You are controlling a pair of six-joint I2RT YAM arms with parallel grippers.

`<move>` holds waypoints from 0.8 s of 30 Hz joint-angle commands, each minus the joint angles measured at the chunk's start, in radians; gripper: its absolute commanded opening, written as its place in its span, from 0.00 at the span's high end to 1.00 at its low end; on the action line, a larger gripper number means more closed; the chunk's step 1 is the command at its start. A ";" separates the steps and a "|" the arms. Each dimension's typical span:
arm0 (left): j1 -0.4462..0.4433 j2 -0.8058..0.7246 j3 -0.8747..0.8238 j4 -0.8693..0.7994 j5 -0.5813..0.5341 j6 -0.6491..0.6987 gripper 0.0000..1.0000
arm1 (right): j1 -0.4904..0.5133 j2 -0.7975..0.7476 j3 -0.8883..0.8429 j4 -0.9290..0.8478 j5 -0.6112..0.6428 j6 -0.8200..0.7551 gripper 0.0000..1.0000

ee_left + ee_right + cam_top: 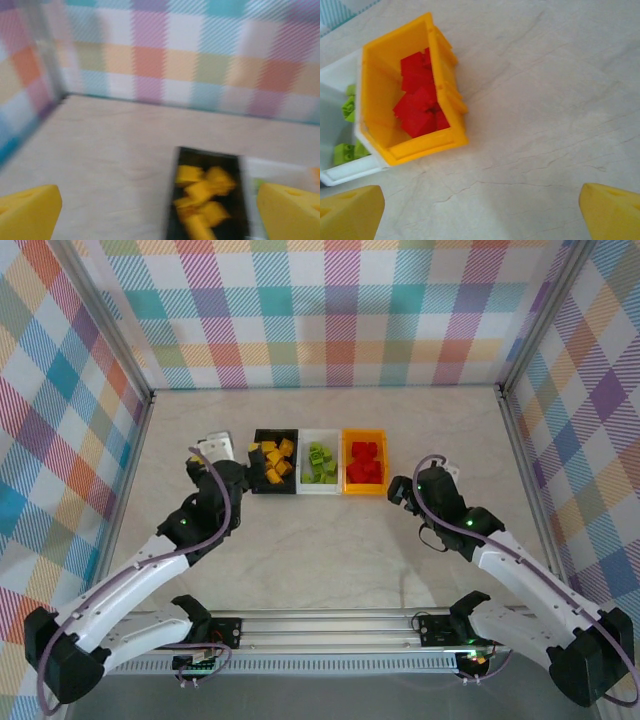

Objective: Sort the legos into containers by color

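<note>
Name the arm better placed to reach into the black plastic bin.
Left: the open left gripper sits beside the black rectangular plastic bin; the right gripper is by the far orange-yellow bin.

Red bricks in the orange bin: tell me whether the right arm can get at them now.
Probably yes. The right gripper stands open just beside the orange bin, the bin is open-topped, and nothing lies between it and the red bricks.

Smooth plastic containers [376, 95] and plastic legos [417, 107] sit on a matt, marble-veined table [545, 100].
</note>
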 commanded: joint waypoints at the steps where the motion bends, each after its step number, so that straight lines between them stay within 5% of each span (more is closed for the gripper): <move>1: 0.153 0.087 -0.097 0.078 -0.063 0.074 0.00 | -0.008 -0.005 -0.008 0.048 0.084 -0.005 0.00; 8: 0.371 0.387 -0.180 0.402 0.047 0.130 0.00 | -0.012 0.032 -0.029 0.093 0.069 -0.094 0.00; 20: 0.435 0.529 -0.325 0.805 0.297 0.156 0.00 | -0.036 -0.020 -0.164 0.333 0.130 -0.270 0.00; 24: 0.479 0.541 -0.379 0.902 0.484 0.164 0.00 | -0.090 -0.010 -0.181 0.430 0.181 -0.366 0.00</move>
